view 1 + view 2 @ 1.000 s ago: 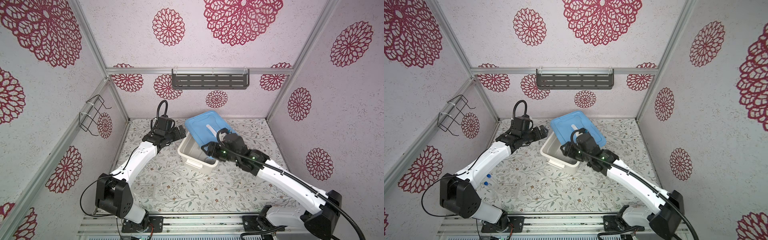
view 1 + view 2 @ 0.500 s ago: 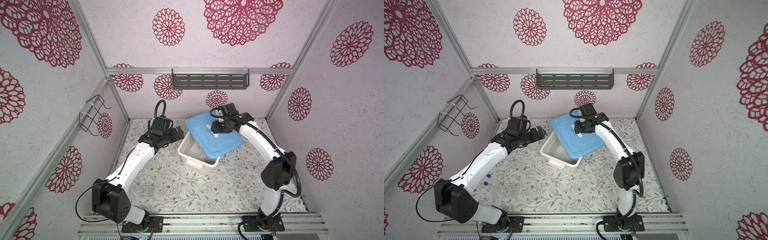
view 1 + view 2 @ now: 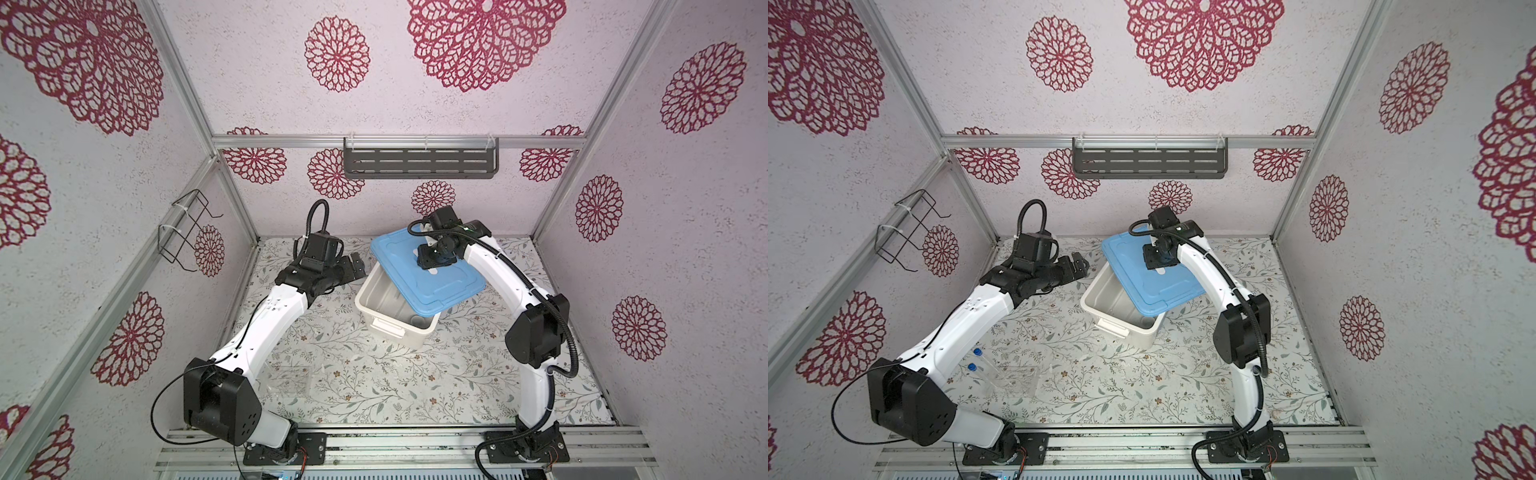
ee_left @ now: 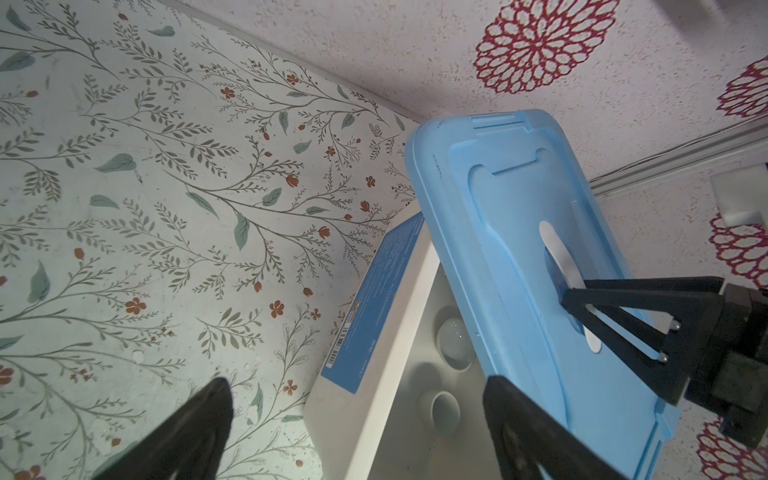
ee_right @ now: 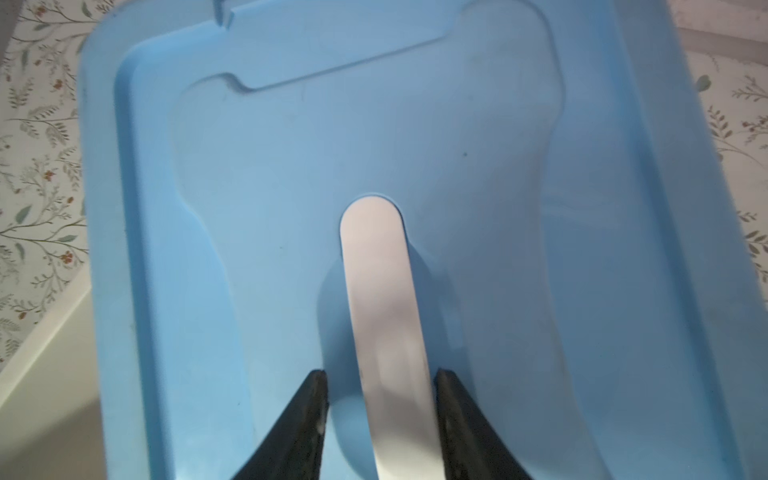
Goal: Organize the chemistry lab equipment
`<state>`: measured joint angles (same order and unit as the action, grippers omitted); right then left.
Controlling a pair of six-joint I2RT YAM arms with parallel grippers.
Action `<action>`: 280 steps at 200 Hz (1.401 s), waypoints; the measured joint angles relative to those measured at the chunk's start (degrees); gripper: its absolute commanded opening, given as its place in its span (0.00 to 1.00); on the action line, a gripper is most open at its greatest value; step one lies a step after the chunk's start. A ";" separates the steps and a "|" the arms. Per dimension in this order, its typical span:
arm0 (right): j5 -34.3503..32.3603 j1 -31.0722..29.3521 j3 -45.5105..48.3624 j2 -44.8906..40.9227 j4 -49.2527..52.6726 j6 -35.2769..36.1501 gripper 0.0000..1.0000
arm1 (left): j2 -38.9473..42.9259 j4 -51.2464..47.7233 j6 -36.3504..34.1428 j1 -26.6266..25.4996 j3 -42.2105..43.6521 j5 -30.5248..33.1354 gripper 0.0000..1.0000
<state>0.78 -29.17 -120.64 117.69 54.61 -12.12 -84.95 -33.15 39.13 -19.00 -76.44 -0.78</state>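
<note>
While the left gripper point(image 4: 357, 381) hangs wide open beside the white tub point(image 3: 415, 336), the right gripper point(image 5: 380, 374) straddles the white handle point(image 5: 376, 270) of the blue lid point(image 3: 428, 286), fingers parted. Two white bowls point(image 4: 455, 343) sit in the tub; capped tubes point(image 3: 971, 367) lie by the clear rack point(image 3: 1017, 376).

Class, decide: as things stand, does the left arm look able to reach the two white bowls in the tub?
Likely yes: the blue lid leaves the tub uncovered beside the open left gripper, and the bowls show there.
</note>
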 measured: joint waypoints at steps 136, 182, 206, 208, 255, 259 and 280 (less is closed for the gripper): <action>-10.23 -8.37 -7.15 3.06 7.43 -14.99 0.22 | -2.40 3.13 0.37 2.38 0.39 -8.76 0.99; -12.15 -10.14 -7.15 3.06 8.02 -20.57 0.20 | -2.95 3.87 0.98 2.34 2.05 -12.98 0.99; -12.68 -10.27 -7.15 3.06 8.07 -23.23 0.20 | -2.89 3.34 0.44 2.36 2.80 -13.33 0.98; -12.68 -10.29 -7.15 3.06 8.07 -23.50 0.20 | -2.84 3.28 0.31 2.36 2.80 -13.33 0.98; -14.47 -11.45 -7.15 2.99 8.13 -28.85 0.20 | 1.25 0.90 -0.79 2.47 4.02 -11.61 0.98; -14.56 -11.56 -7.15 2.97 8.17 -29.46 0.20 | 1.92 0.90 -0.90 2.47 4.24 -11.45 0.98; -15.10 -12.17 -7.15 2.75 8.33 -32.68 0.21 | 4.79 0.96 -1.33 2.51 4.74 -11.26 0.98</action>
<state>-14.33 -41.34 -127.79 120.44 62.94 -44.80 -80.16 -32.18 37.80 -16.49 -71.70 -12.03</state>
